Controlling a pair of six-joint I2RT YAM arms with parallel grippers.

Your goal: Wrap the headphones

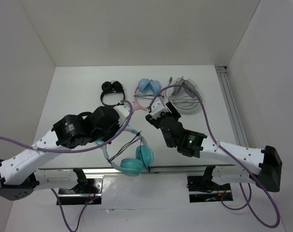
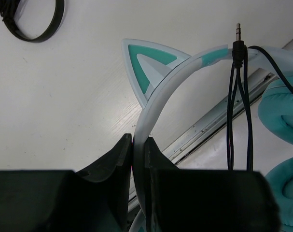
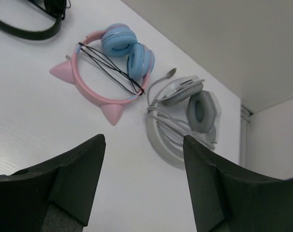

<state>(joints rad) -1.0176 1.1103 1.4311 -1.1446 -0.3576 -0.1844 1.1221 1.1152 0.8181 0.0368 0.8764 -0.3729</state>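
Two claws in play, only one with anything in it. The left claw (image 2: 139,145) is clamped tight on the pale band of the teal headphones (image 1: 136,162), which hang in the air over the front of the desk (image 1: 78,96), cups dangling below. The black cable (image 2: 238,121) is stretched in loops across the opening of the band, with its plug (image 2: 238,36) poking up free. The right claw (image 3: 144,140) stands wide open with nothing in it, above bare desk, near the pink headphones (image 3: 118,41) and the grey-white headphones (image 3: 202,108).

Danger, as I read it: those loops look untucked, so any tilt of the band could let them slide off. A thin pinch on a curved band may also let it swivel. And a careless reach by the right claw could snag the pink pair's cord.
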